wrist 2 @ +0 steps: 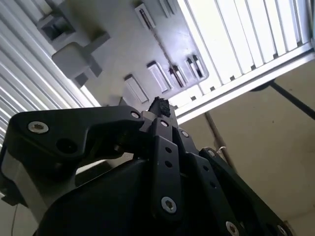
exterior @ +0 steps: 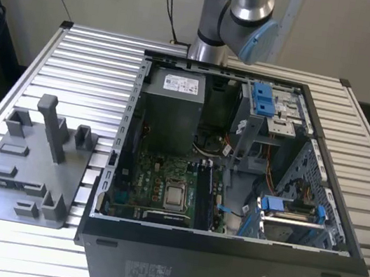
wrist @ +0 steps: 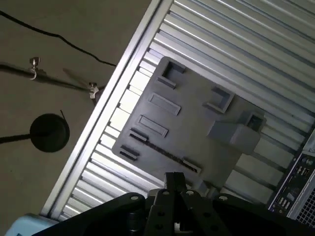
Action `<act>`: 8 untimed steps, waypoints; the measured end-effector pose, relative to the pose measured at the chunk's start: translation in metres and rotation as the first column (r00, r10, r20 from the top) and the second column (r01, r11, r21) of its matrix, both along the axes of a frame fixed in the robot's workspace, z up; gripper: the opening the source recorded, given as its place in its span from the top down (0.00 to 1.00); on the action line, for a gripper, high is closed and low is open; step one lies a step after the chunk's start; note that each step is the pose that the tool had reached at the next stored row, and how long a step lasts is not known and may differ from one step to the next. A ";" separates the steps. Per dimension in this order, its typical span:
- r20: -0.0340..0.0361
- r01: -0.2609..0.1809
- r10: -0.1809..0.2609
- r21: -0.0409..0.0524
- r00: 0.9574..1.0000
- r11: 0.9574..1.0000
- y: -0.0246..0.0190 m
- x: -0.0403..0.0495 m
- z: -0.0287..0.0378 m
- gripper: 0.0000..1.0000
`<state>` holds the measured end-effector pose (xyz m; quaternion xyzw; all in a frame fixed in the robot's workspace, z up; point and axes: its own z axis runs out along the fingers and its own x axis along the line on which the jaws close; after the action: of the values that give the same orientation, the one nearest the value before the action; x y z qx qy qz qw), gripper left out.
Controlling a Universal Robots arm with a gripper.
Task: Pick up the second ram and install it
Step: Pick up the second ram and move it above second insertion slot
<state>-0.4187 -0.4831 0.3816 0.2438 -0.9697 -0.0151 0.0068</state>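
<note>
A thin dark strip (wrist: 162, 151), which looks like the second ram standing on its edge, sits in the long slot of the grey fixture plate (wrist: 197, 123). The same strip (exterior: 10, 182) shows near the plate's front in the exterior view. My gripper (wrist: 174, 178) hovers above the plate, close to that slot, with its fingertips (wrist 2: 160, 105) pressed together and nothing between them. Some height separates the gripper from the strip.
An open computer case (exterior: 222, 258) with its motherboard (exterior: 163, 185) lies on the slatted metal table (exterior: 92, 59), to the exterior view's right of the fixture plate (exterior: 30, 169). The plate carries upright posts (exterior: 52, 127). The table edge and floor lie just beyond the plate.
</note>
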 end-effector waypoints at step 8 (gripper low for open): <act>-0.001 -0.101 0.101 -0.012 0.995 0.995 0.0004 0.0000 0.0000 0.89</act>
<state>-0.4187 -0.4828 0.3816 0.2924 -0.9562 -0.0086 0.0091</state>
